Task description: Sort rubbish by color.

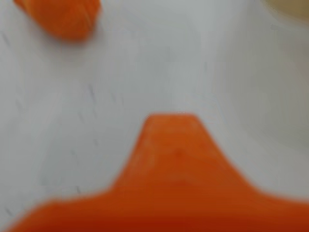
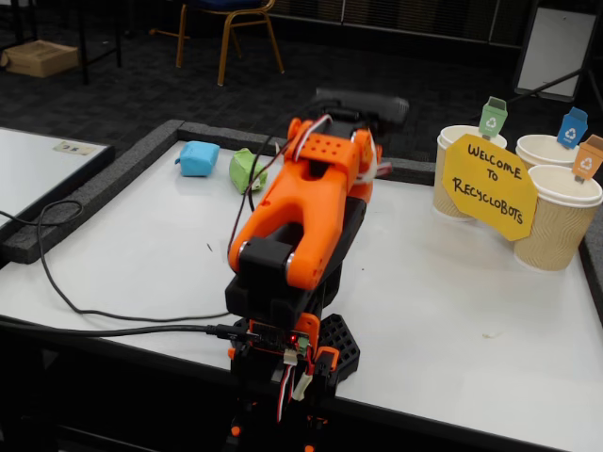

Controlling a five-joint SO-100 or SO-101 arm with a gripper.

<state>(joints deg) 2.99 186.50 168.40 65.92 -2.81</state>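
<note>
In the wrist view, the orange wad [image 1: 60, 17] lay up and left of the blurred orange finger [image 1: 171, 145], apart from it on the white table [image 1: 193, 63]. Only one finger showed; whether the gripper [image 1: 171, 118] was open or holding anything could not be told.

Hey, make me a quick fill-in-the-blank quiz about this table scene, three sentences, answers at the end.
1. In the fixed view, the green wad lies just right of the ____ wad.
2. The yellow sign leans against ____ paper cups.
3. In the wrist view, the wad at top left is ____.

Answers: blue; two; orange
</note>
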